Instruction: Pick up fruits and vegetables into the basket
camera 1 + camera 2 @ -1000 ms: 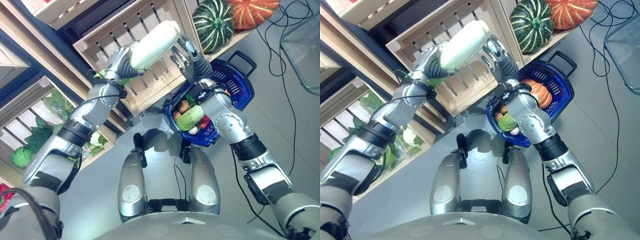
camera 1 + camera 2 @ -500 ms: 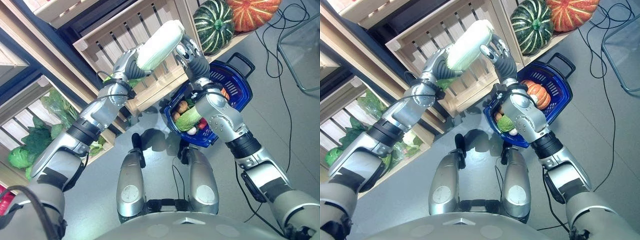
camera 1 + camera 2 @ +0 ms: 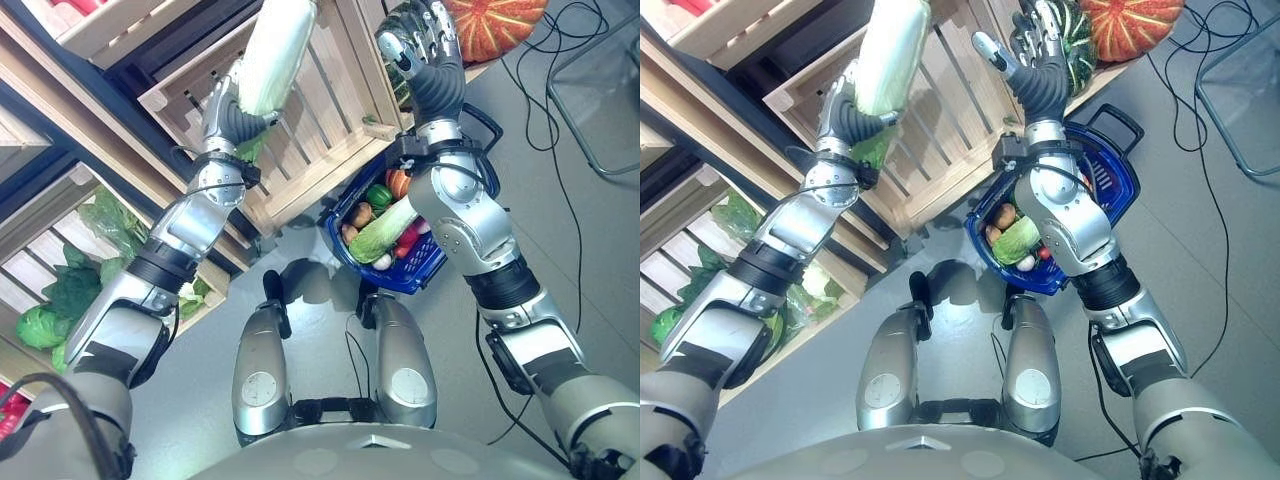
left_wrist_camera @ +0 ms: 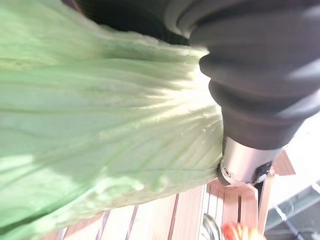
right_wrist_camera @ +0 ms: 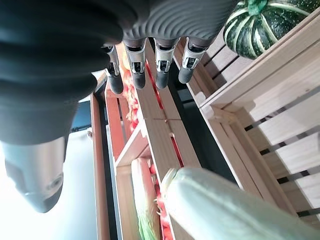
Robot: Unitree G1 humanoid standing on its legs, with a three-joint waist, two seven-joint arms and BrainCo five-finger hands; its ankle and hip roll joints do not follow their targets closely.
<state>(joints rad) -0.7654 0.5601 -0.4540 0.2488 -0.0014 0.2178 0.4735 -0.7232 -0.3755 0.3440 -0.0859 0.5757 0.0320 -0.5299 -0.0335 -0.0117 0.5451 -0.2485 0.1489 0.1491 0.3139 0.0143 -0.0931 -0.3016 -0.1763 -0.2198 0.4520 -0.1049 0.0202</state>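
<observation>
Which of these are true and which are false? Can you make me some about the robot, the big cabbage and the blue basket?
1. The left hand holds the long pale green cabbage. True.
2. The right hand grips the cabbage too. False: its fingers are straight and it is apart from the cabbage.
3. The blue plastic basket sits on the floor with vegetables inside. True.
4. The dark green striped squash lies in the basket. False: it sits on the wooden shelf.
</observation>
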